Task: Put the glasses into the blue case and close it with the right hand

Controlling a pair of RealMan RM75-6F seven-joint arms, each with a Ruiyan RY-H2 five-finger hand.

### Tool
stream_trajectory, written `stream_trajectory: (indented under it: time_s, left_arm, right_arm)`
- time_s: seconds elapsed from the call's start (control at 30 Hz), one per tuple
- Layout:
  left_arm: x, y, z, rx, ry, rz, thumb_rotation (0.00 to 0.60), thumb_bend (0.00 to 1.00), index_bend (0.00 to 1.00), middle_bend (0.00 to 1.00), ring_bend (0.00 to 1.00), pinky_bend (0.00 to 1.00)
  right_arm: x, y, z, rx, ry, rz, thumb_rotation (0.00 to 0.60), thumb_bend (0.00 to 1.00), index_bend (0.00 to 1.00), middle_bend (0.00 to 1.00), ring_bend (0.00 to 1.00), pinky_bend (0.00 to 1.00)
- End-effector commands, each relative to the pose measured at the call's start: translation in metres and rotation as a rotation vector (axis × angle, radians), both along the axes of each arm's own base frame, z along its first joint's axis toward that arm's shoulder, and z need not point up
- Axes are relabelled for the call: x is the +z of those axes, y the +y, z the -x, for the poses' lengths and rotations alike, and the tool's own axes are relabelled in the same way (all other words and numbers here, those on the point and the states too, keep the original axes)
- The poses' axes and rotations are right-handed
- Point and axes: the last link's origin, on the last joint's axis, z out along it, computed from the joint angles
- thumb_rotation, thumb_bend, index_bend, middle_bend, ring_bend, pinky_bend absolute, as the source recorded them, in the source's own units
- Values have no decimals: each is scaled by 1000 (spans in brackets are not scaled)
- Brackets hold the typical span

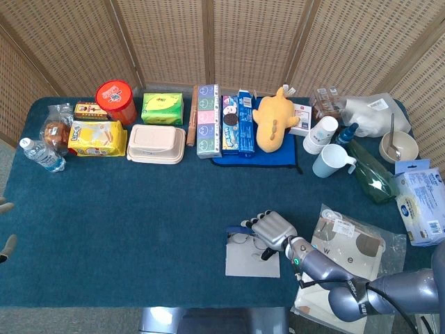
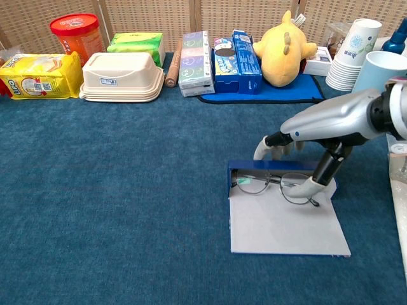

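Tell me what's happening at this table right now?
The right hand is over the open blue case, its fingers behind its raised lip and the thumb in front, by the glasses, which lie at the case's far edge against the raised blue lip. The case is not yet closed. The left hand barely shows at the table's edge, holding nothing. Snacks and a yellow plush toy line the back.

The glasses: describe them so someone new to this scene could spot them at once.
On the blue table, look to the near right, where the right hand reaches down. The glasses lie there on the open blue case, thin-rimmed and clear-lensed, the only wire-framed thing among boxes and packets.
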Motion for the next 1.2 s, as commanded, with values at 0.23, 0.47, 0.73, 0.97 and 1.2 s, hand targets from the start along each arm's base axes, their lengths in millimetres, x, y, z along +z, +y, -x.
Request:
stream_trajectory:
  time_s: [0.23, 0.47, 0.73, 0.97, 1.2]
  left_arm:
    - [0, -4, 0, 7, -3, -3, 600, 356, 216, 200, 169, 214]
    - [-3, -7, 1, 17, -10, 4, 600, 356, 215, 200, 169, 214]
    - [-7, -9, 0, 19, -15, 11, 600, 356, 215, 200, 169, 214]
    - [-7, -12, -1, 22, -16, 8, 600, 356, 214, 200, 169, 214]
    - [-6, -15, -1, 27, -14, 6, 600, 356, 214, 200, 169, 214]
  right_arm:
    - [-3, 23, -2, 28, -8, -72, 300, 318, 114, 238, 196, 231]
    - [0, 38, 2, 28, -17, -87, 288, 317, 113, 238, 197, 231]
    - [5, 56, 7, 42, -31, -113, 292, 316, 114, 239, 197, 231]
    - [7, 65, 10, 50, -42, -129, 293, 317, 114, 239, 196, 231]
    - [6, 65, 11, 76, -59, -118, 288, 318, 111, 239, 196, 231]
